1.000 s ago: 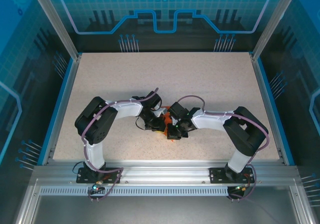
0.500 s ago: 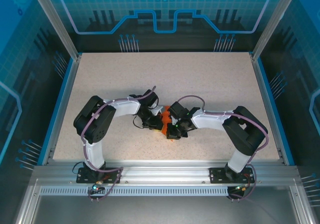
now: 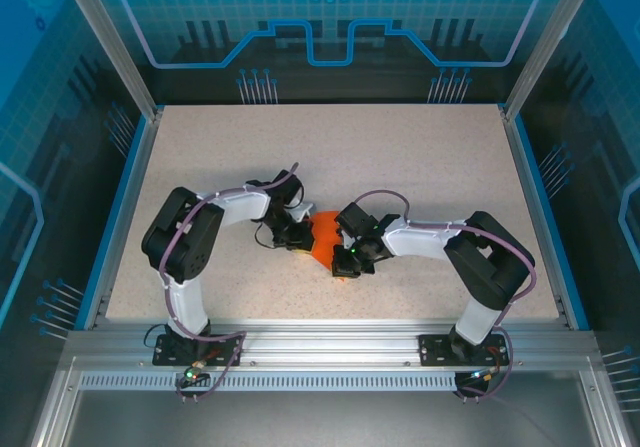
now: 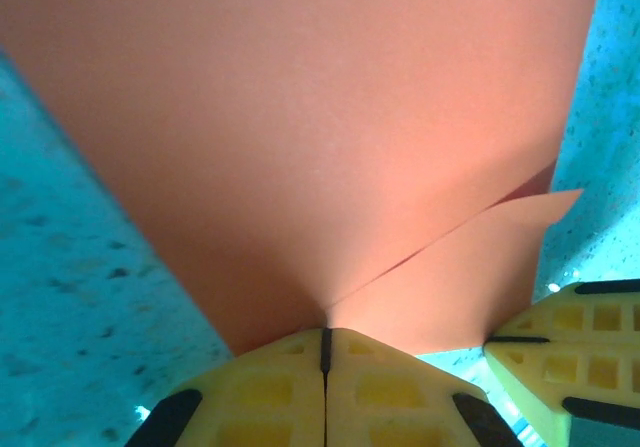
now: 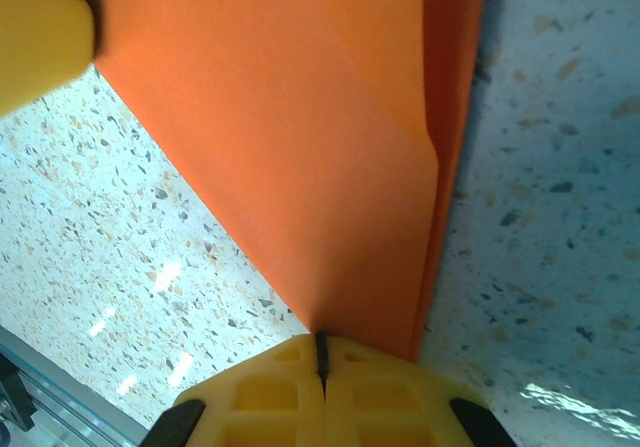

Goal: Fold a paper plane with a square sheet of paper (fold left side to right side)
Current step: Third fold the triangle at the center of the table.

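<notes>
Paper [image 4: 300, 117], matte orange (creased), on the table under clenched left gripper [image 4: 323, 339] and right gripper [image 5: 321, 345].

From above, the square sheet of paper [image 3: 322, 239] lies partly hidden beneath the left arm [image 3: 285, 222] and the right arm [image 3: 362, 247], its creases too small to tell, and in both wrist views its far part runs off the top edge.

The sheet of paper [image 3: 322, 239] is thin, matt, smooth orange with soft creases, the table [image 3: 400, 157] speckled and stone-like with a faint sheen, the fingers [image 5: 270, 392] of the right gripper [image 5: 322, 345] ribbed yellow plastic, and the near rail [image 3: 330, 352] brushed grey metal.
</notes>
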### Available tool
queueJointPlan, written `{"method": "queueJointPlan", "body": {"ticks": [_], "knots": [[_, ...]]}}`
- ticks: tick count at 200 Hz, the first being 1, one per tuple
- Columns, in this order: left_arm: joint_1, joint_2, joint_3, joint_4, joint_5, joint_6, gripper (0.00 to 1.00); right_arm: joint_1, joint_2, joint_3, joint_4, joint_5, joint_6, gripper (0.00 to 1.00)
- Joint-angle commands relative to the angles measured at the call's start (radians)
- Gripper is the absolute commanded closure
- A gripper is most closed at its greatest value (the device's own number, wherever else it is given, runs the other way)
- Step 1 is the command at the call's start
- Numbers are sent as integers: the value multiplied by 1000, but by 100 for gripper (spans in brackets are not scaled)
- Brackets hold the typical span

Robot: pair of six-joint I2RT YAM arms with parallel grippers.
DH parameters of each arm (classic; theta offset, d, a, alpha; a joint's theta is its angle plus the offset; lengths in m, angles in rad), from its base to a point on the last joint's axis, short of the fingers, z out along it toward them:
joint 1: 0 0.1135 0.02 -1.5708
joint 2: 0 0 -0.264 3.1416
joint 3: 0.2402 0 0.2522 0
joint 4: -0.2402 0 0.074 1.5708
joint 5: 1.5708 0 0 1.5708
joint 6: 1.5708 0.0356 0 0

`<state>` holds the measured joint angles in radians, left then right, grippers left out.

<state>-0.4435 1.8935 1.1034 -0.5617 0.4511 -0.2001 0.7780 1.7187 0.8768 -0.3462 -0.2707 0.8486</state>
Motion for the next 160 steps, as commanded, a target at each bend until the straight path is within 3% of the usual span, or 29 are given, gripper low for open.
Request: {"method": "queueJointPlan", "body": {"ticks": [1,98,127,160], "knots": [[53,15,19,-42,-210,46,93,-1,67,-72,-180,52,-2,100],[107,-31,71,-91,-219,54,88,2,44,-56,-132,45,-14,100],[121,-98,75,-89,-171,-1,80,3,-13,-29,-74,51,-67,99],[137,-204,42,-81,-158,-107,65,4,-96,44,-89,81,-191,89]]}}
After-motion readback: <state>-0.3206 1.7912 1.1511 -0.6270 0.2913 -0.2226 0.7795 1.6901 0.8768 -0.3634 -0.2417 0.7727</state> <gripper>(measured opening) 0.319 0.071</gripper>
